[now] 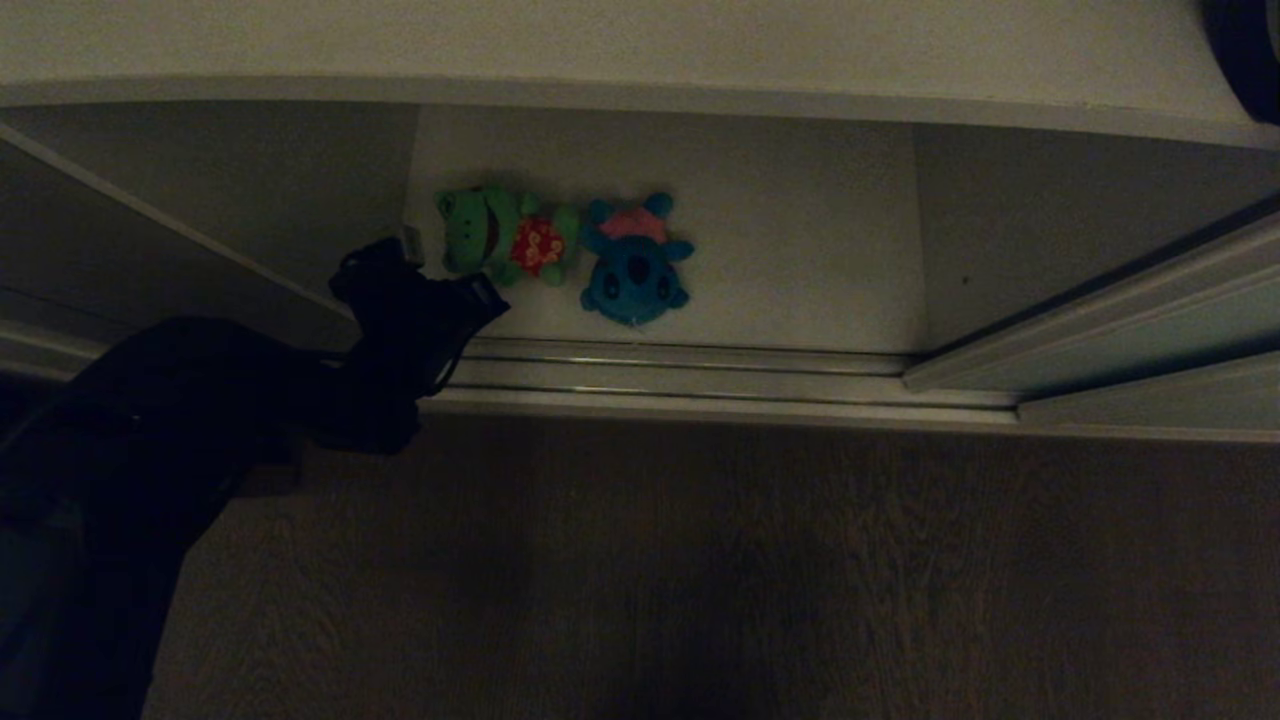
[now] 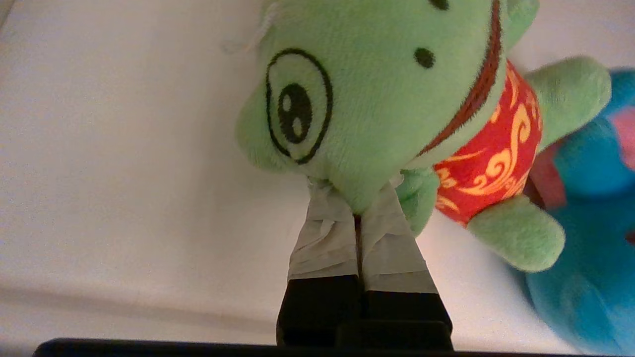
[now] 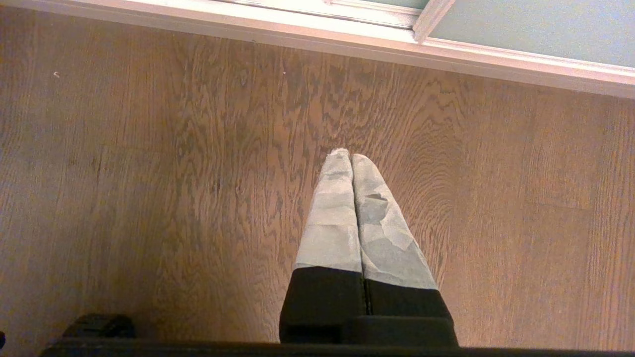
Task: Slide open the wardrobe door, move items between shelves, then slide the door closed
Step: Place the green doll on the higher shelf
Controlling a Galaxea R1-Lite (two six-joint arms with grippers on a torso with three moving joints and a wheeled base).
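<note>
Already the pale grey-green sliding wardrobe door [image 1: 1150, 330] is standing open at right of the head view, while the left gripper [image 2: 358, 210], jaws pinched tight on the green plush frog [image 2: 377, 99], is starting the transfer from the white lower shelf [image 1: 800, 260]; the blue plush toy [image 1: 633, 265] is lying beside it, touching. Moving and closing are remaining.

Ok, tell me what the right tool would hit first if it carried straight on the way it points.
The right tool, shut and holding nothing, points down at the wooden floor. Going straight on, it would most likely meet bare floorboards first, short of the pale wardrobe track, though depth is hard to judge.
</note>
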